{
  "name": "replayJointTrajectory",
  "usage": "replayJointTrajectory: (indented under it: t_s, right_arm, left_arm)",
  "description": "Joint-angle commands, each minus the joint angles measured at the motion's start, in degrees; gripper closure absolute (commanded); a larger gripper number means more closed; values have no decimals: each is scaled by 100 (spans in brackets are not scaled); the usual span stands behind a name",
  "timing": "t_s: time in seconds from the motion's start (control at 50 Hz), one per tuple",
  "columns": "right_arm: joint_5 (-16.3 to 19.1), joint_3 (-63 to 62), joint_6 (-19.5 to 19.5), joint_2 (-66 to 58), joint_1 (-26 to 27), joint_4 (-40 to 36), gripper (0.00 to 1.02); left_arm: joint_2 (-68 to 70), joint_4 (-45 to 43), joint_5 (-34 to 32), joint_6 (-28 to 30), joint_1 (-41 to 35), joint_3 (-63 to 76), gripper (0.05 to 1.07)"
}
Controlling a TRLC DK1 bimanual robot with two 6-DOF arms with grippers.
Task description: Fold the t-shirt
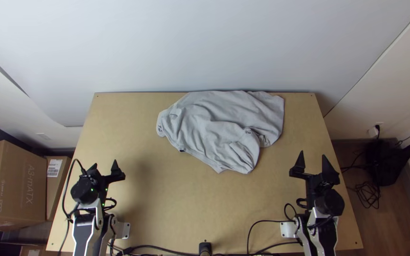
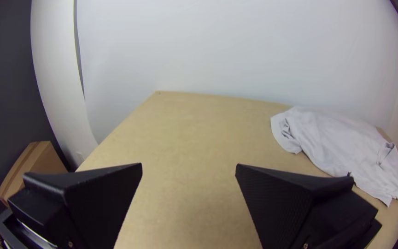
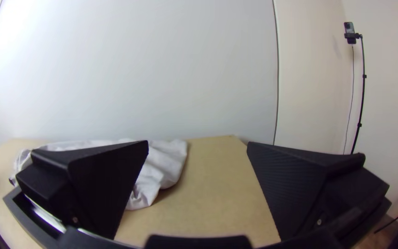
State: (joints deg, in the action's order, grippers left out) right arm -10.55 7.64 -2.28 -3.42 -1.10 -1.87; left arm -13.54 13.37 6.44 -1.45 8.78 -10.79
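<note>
A light grey t-shirt [image 1: 219,125] lies bunched and wrinkled at the table's far edge, a little right of the middle; how its layers lie I cannot tell. My left gripper [image 1: 104,169] is over the table's left side, well apart from the cloth. In the left wrist view that gripper [image 2: 189,167] stands open with nothing between its fingers, and the shirt [image 2: 337,143] lies beyond. On the table's right side is my right gripper [image 1: 313,163], nearer to the viewer than the shirt. The right wrist view shows this gripper [image 3: 198,144] open and holding nothing, with the shirt [image 3: 162,161] partly behind one finger.
The wooden table [image 1: 176,199] has bare wood between the arms and the shirt. A white wall [image 1: 205,42] rises behind its far edge. Black cables [image 1: 167,250] run along the near edge. Cardboard boxes [image 1: 13,185] stand off to the left, beside the table.
</note>
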Motion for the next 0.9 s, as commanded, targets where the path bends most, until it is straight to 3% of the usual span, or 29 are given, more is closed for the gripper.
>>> replayJointTrajectory:
  t_s: [0.0, 0.3, 0.7, 0.82, 0.88]
  right_arm:
    - [-18, 757, 35, -554, -215, -217, 4]
    - [-18, 2708, -176, -2136, -698, -1685, 4]
    - [255, 4123, -1459, -3464, -1542, -3742, 4]
    - [255, 4299, -1828, -3885, -1920, -4366, 4]
    - [422, 4307, -2004, -4070, -2157, -4568, 4]
  left_arm:
    - [-632, 175, -64, 84, -51, -908, 10]
    - [-1801, 1414, -72, -39, -139, -2999, 10]
    - [-2214, 3471, -802, -241, -166, -4362, 10]
    - [-2232, 4078, -907, -250, -491, -4520, 10]
    - [-2232, 4315, -1004, -285, -649, -4582, 10]
